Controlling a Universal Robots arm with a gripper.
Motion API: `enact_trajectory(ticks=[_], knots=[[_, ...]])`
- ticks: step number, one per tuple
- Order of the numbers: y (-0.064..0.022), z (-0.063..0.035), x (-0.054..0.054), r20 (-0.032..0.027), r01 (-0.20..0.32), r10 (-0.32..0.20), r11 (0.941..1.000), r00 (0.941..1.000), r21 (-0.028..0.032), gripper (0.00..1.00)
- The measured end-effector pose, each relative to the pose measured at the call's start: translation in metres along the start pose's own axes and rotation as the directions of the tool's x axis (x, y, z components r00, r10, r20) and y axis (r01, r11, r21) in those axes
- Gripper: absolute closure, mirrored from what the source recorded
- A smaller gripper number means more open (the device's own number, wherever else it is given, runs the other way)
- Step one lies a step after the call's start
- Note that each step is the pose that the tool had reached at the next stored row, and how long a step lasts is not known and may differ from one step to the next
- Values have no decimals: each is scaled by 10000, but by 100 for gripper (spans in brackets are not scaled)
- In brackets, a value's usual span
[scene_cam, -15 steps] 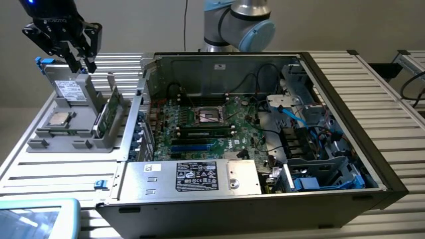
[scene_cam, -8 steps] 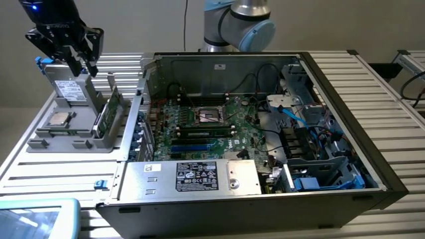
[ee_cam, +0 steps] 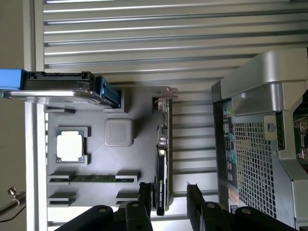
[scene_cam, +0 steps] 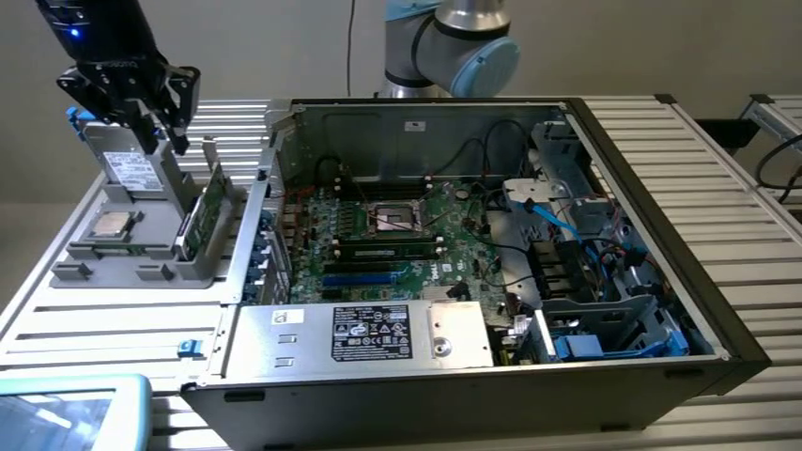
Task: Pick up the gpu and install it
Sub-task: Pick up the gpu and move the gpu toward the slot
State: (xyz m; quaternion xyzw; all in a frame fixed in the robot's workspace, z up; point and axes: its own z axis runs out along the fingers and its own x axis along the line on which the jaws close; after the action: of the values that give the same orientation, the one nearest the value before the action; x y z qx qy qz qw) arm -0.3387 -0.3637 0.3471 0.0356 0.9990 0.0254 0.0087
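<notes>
Ribbed aluminium desk (scene_cam: 113, 319) (ee_cam: 144, 29), grey wall behind: one robot arm (scene_cam: 452, 47) poises its single pincer (scene_cam: 165, 139) (ee_cam: 167, 186) over a grey parts holder (scene_cam: 126, 258) (ee_cam: 120, 163) at the exterior view's left. The pincer is released and carries nothing. Its two black fingers (ee_cam: 144, 192) stand spread to either side of one end of the gpu (scene_cam: 198, 221) (ee_cam: 163, 144), not clamped on it.

The one gpu, black-faced on a green board, stands on edge in its slot along the side of the holder nearest the computer case (scene_cam: 501, 376) (ee_cam: 260, 96). It is not yet in the machine.

Three other parts share the holder:
- One silver labelled drive (scene_cam: 126, 169) (ee_cam: 53, 86), upright, with blue tabs.
- One square processor chip (scene_cam: 113, 224) (ee_cam: 70, 146), lying flat in a recess.
- One long narrow memory stick (ee_cam: 91, 178), held between clips.

The single case lies on its side just beside the holder, its panel off. One green motherboard (scene_cam: 401, 235) and one silver power supply (scene_cam: 363, 334) show inside. One pale blue-rimmed screen (scene_cam: 63, 413) sits at the desk's near corner.
</notes>
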Motion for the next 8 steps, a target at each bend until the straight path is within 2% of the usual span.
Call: enact_trajectory(ticks=[8], knots=[[-8, 146, 2, 0, 0, 0, 10000, 10000, 0, 56]])
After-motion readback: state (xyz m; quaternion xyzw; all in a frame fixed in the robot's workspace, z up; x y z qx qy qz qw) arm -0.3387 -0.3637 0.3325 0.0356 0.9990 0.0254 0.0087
